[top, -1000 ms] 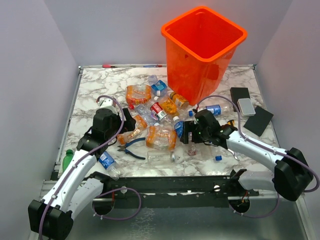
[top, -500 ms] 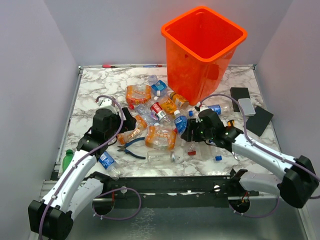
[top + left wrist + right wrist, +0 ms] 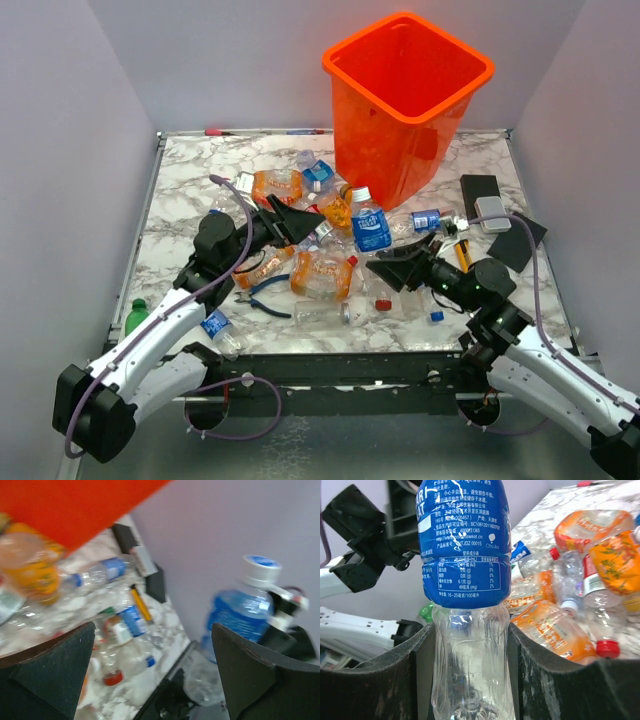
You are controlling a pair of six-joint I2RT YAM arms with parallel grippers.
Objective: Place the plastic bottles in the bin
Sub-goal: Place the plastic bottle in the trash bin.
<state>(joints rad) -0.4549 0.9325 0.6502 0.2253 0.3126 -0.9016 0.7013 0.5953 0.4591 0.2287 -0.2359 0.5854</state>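
Note:
My right gripper [image 3: 385, 262] [image 3: 470, 645] is shut on the clear lower half of a blue-labelled plastic bottle [image 3: 370, 226] [image 3: 465, 540]. It holds the bottle upright with its white cap on top, lifted above the pile and in front of the orange bin [image 3: 400, 130]. My left gripper [image 3: 298, 222] [image 3: 150, 675] hangs open over the middle of the pile with nothing between its fingers. Its camera sees the lifted bottle [image 3: 235, 620] and the bin's wall [image 3: 75, 505]. Several more plastic bottles [image 3: 322, 272], many crushed and orange-labelled, lie between the arms and the bin.
Blue-handled pliers [image 3: 262, 297] lie at the pile's near left. A green bottle [image 3: 135, 316] and a blue-labelled one [image 3: 215, 325] sit by the left arm. Black blocks [image 3: 480, 188] [image 3: 517, 240] and a grey box [image 3: 492, 213] lie at the right.
My right gripper closed on the blue-labelled bottle and lifted it out of the pile, its arm swinging back. My left gripper moved right, out over the pile, still open.

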